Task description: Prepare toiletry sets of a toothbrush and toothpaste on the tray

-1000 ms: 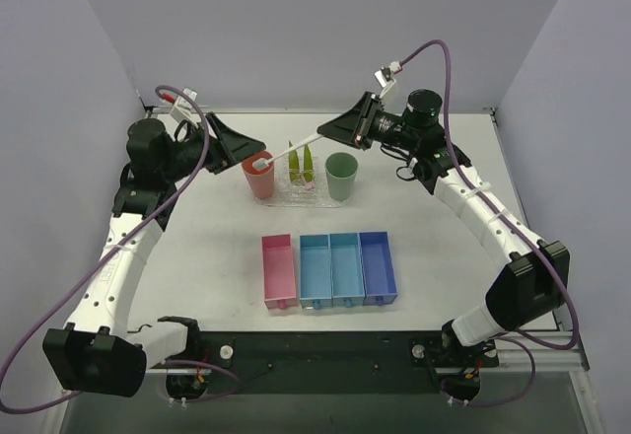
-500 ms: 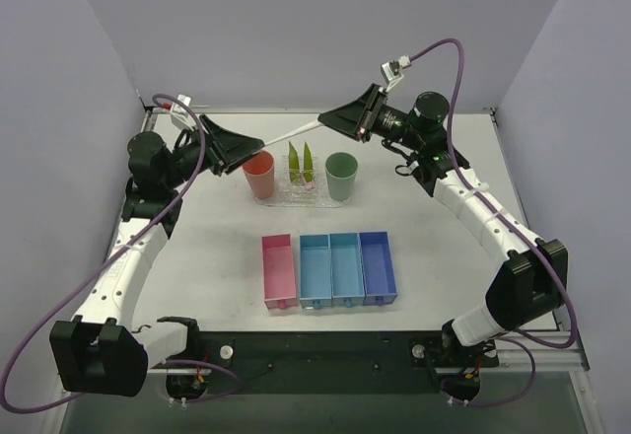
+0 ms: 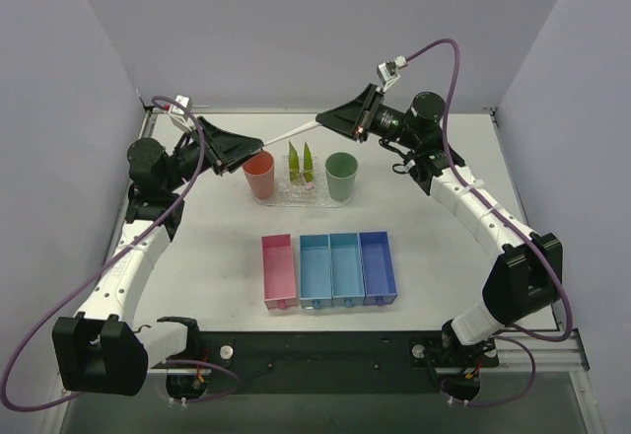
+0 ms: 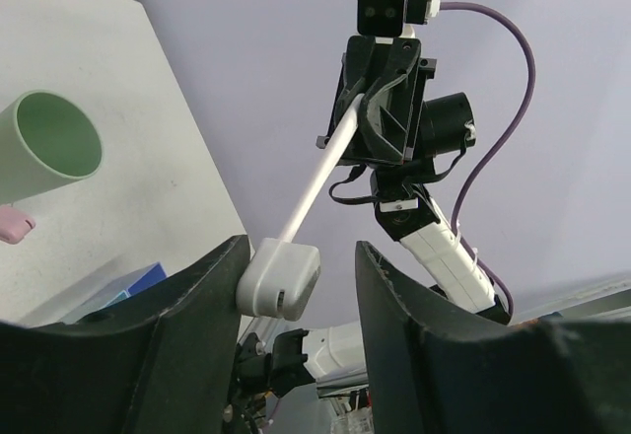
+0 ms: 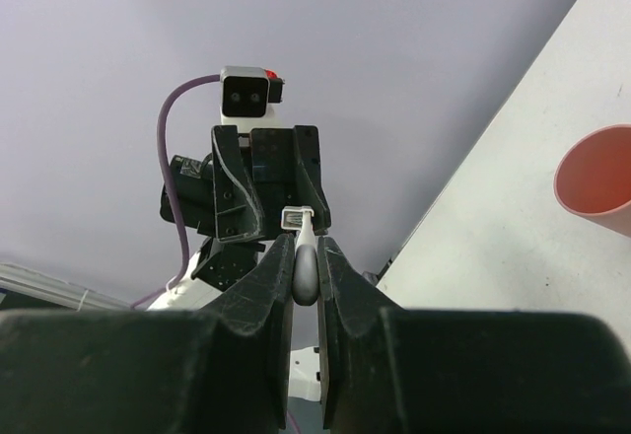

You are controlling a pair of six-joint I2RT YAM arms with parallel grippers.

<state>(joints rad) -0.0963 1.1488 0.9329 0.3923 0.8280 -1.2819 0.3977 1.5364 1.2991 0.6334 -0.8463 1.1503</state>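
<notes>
My right gripper (image 3: 325, 122) is shut on the handle of a white toothbrush (image 3: 291, 133) and holds it in the air above the cups, nearly level. Its head points at my left gripper (image 3: 254, 146). In the left wrist view the brush head (image 4: 279, 278) sits between the open jaws of my left gripper (image 4: 300, 253), against the left finger with a gap to the right finger. In the right wrist view my right gripper (image 5: 305, 247) pinches the handle (image 5: 305, 274). Two yellow-green toothpaste tubes (image 3: 301, 162) stand on the clear tray (image 3: 296, 197). I see no second toothbrush clearly.
A salmon cup (image 3: 258, 174) stands on the left end of the tray and a green cup (image 3: 341, 176) on its right end. A pink bin (image 3: 279, 271) and a row of blue bins (image 3: 347, 268) lie nearer the arm bases. Walls close the back and sides.
The toothbrush head has come up further in the air. My right gripper lifted it up and back, and my left gripper rose until its jaws stand around the head.
</notes>
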